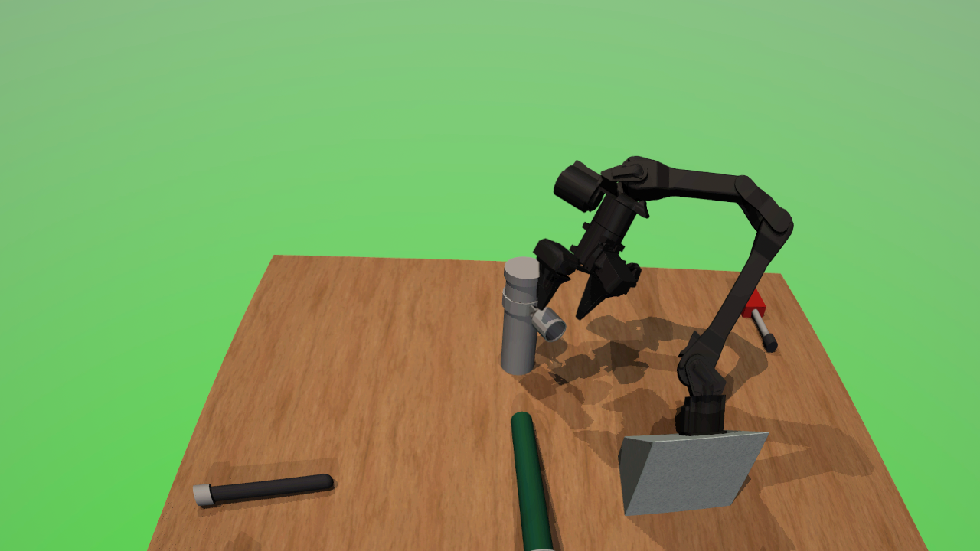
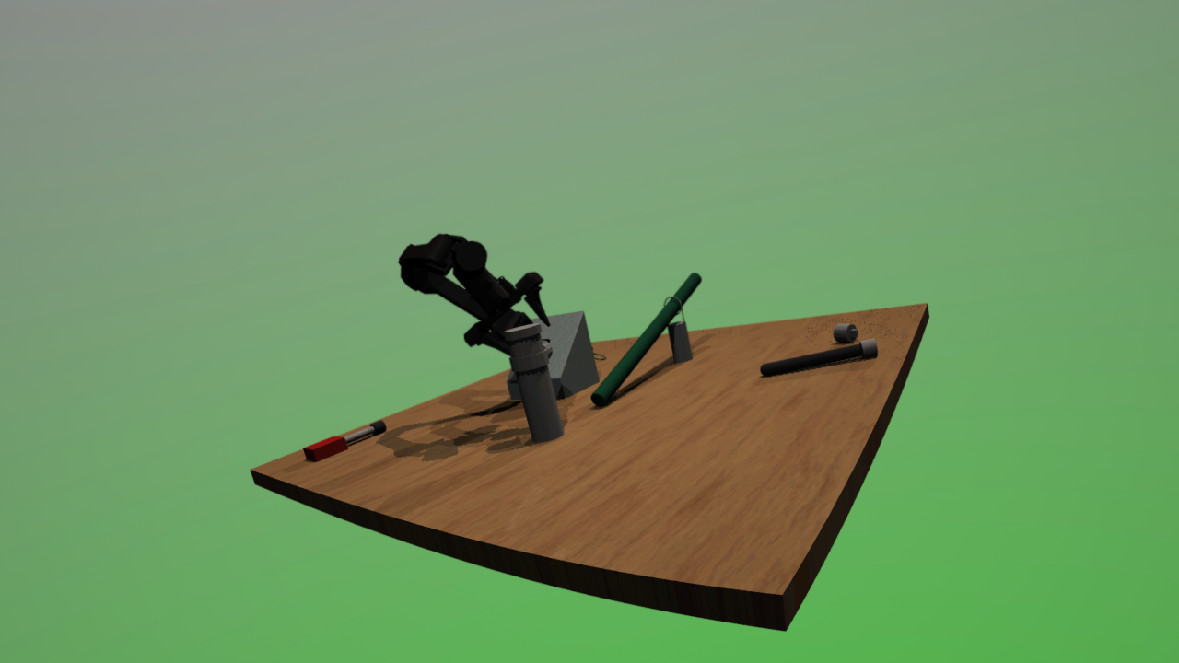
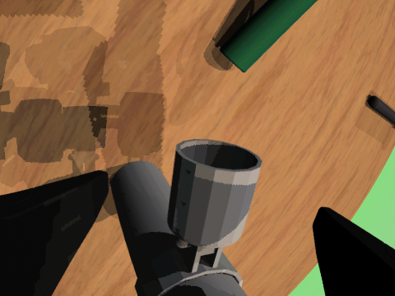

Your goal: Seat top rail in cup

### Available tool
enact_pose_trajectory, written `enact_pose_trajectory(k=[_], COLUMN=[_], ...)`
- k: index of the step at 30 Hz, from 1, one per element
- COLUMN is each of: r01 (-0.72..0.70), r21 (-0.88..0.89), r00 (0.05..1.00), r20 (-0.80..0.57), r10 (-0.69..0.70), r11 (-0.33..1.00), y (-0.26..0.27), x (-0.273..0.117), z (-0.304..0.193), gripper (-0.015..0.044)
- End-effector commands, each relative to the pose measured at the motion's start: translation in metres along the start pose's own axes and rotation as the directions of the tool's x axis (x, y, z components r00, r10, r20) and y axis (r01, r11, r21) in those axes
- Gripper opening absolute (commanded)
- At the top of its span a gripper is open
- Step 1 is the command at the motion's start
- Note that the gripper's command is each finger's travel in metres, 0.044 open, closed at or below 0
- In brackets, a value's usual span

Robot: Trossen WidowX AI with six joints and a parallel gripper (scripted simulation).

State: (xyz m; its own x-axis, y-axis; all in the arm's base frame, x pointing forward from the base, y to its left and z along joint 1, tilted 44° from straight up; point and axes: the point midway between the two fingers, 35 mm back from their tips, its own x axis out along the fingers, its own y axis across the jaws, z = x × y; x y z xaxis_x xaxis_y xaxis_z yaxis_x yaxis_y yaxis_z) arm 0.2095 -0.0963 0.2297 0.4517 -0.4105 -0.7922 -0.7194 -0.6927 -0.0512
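Observation:
The green rail (image 1: pixel 529 472) (image 2: pixel 647 350) (image 3: pixel 267 34) slopes from its raised far end, by the wire loop on the small post (image 2: pixel 680 342), to its near end low at the table, short of the big grey post (image 1: pixel 518 346) (image 2: pixel 542 408) (image 3: pixel 141 197). The brace band (image 1: pixel 515 301) (image 2: pixel 530 357) sits high, just under the post cap (image 1: pixel 522 267) (image 2: pixel 521 331). The rail-end cup (image 1: pixel 548 323) (image 3: pixel 214 193) hangs from it, mouth open and empty. My gripper (image 1: pixel 561 314) is wide open and empty above the cup, a finger to each side in the wrist view, clear of the rail.
A grey wedge block (image 1: pixel 692 472) stands by the arm base. A black rod with a grey end (image 1: pixel 267 487) (image 2: pixel 811 361) lies beyond the rail, near a small grey fitting (image 2: pixel 843 332). A red-ended tool (image 1: pixel 752 301) (image 2: pixel 325 447) lies near the table's edge behind the arm.

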Motion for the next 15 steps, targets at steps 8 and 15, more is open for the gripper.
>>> enact_pose_trajectory(k=[8, 15], r01=[-0.002, -0.002], r21=[-0.005, -0.005], r00=[1.000, 1.000], r20=[0.008, 0.008], r10=[0.002, 0.002], r11=[1.000, 1.000], y=[-0.001, 0.000], x=[0.021, 0.032], z=[0.001, 0.002], gripper=[0.0440, 0.0440])
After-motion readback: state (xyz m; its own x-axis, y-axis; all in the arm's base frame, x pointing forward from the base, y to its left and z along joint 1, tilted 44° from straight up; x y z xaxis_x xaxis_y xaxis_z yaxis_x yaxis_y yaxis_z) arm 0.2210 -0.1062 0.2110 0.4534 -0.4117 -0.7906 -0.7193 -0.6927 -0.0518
